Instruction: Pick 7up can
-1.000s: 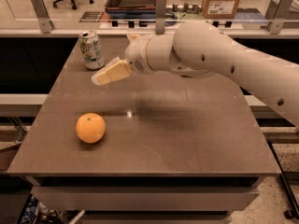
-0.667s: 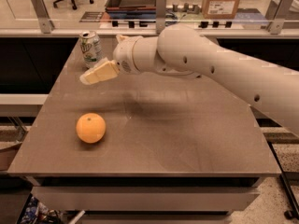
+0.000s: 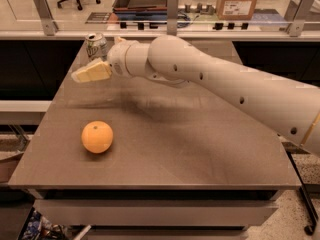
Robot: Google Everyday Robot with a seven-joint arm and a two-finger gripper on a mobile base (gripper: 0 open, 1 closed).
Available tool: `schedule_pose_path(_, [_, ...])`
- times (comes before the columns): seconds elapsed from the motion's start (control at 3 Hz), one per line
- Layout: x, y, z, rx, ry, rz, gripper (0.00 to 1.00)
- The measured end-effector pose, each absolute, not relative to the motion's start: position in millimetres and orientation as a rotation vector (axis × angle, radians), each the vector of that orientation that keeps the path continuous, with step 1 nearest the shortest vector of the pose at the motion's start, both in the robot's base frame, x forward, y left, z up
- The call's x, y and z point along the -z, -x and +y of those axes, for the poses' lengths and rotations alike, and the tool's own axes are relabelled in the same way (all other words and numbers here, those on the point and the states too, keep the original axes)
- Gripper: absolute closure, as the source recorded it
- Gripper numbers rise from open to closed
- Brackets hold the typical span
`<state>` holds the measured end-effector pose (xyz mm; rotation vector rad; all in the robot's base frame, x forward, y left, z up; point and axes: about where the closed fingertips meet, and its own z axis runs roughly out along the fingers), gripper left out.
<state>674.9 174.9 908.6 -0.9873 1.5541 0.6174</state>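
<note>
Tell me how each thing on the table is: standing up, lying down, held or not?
7up can: standing upright at the table's far left corner, not held.
Orange: resting on the table near the front left, nothing touching it.
Gripper: above the table, right in front of the 7up can, not holding it.
Table: flat, carrying the can and the orange.

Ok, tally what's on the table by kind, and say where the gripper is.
Drink cans: 1, the 7up can, far left corner.
Oranges: 1, the orange, near left.
Total: 2.
The gripper hangs just in front of the can.
</note>
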Motion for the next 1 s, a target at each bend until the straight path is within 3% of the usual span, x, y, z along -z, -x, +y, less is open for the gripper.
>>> schedule_pose_path(0.67, [-908.9,-716.7,192.9,-0.652,0.936,1.522,0.0])
schedule_pose_path(1.0, [-908.4,-735.9,201.3,-0.675,0.931,1.485,0.18])
